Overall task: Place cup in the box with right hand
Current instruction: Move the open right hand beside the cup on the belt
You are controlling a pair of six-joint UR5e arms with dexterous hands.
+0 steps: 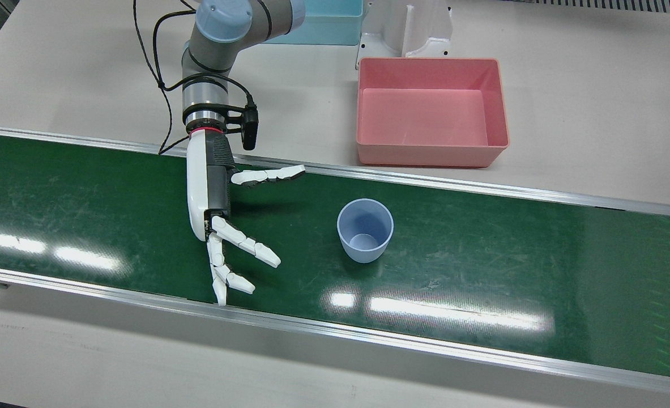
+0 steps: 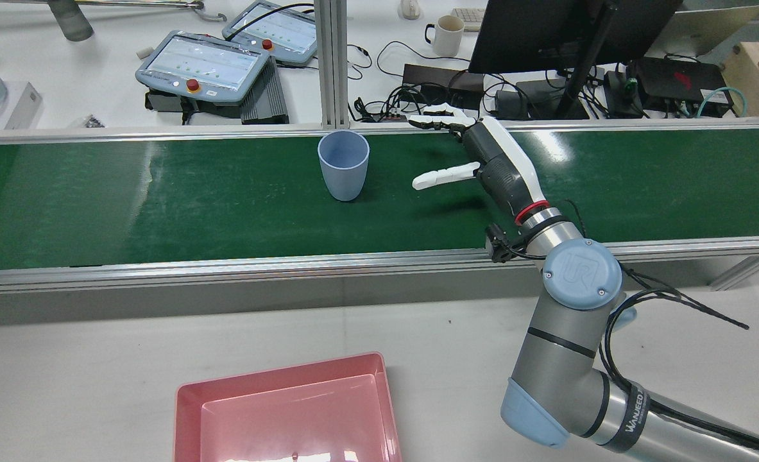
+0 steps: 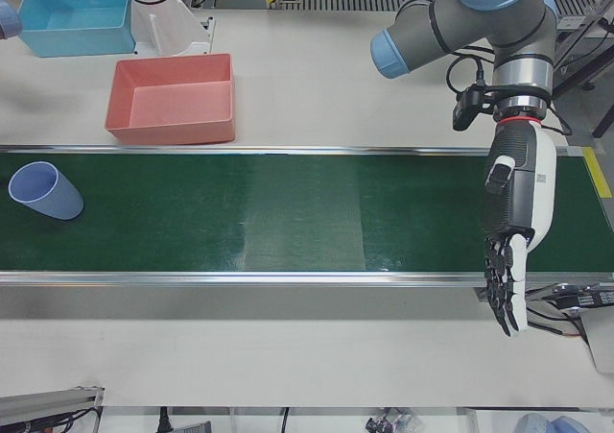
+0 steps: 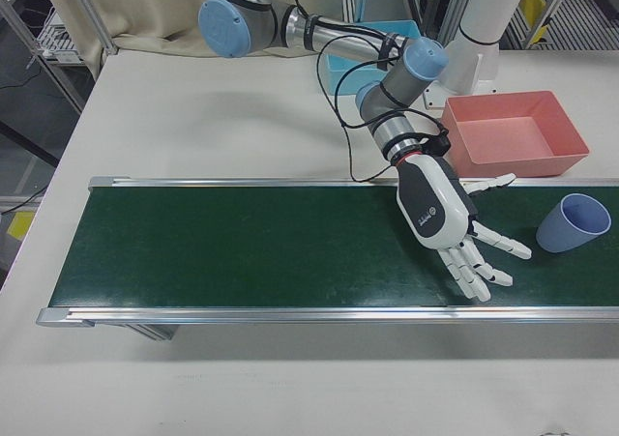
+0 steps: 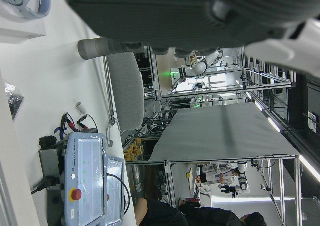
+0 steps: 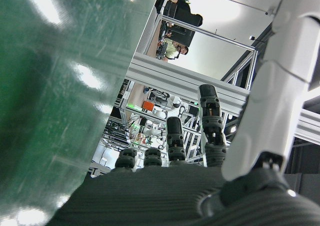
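A pale blue cup stands upright and empty on the green belt; it also shows in the left-front view. My right hand hovers low over the belt beside the cup, about a hand's width away. It is open, its fingers are spread, and its palm is turned toward the cup. The pink box sits empty on the white table behind the belt. My left hand hangs open at the belt's far end and holds nothing.
A light blue bin and a white arm pedestal stand behind the pink box. Aluminium rails line both belt edges. Teach pendants, a monitor and cables lie on the desk beyond the belt.
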